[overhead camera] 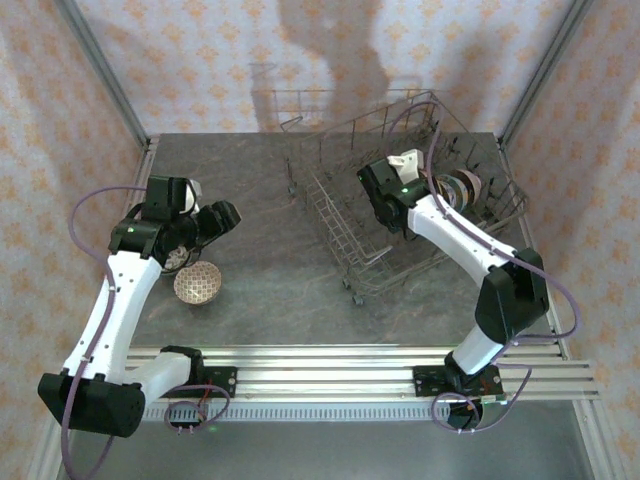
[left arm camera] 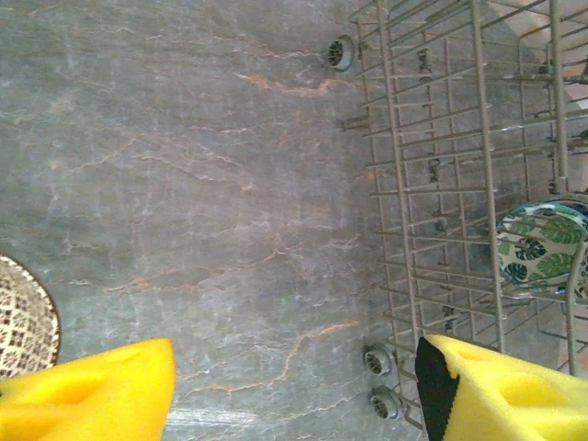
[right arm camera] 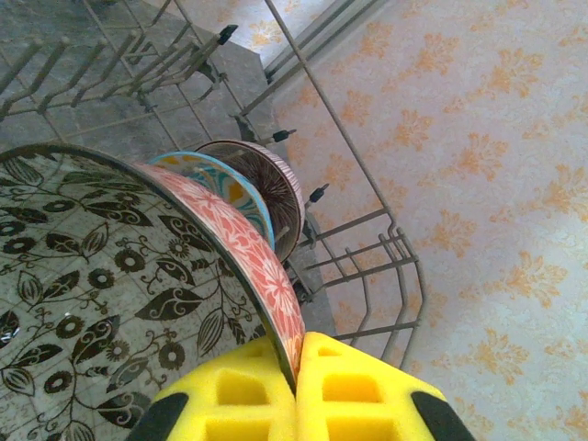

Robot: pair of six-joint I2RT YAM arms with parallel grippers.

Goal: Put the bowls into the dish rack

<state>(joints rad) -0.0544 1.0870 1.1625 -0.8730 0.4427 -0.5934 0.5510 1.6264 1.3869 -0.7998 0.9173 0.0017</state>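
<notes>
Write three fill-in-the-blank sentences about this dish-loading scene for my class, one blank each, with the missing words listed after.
1. The right gripper holds the pink bowl by its ____.
2. The left gripper hangs over the table with its fingers ____.
3. The patterned bowl lying on the table sits beside the ____ arm.
Missing words: rim; open; left.

Right claw (right arm camera: 296,369) tight on rim of pink bowl (right arm camera: 231,241)
</notes>
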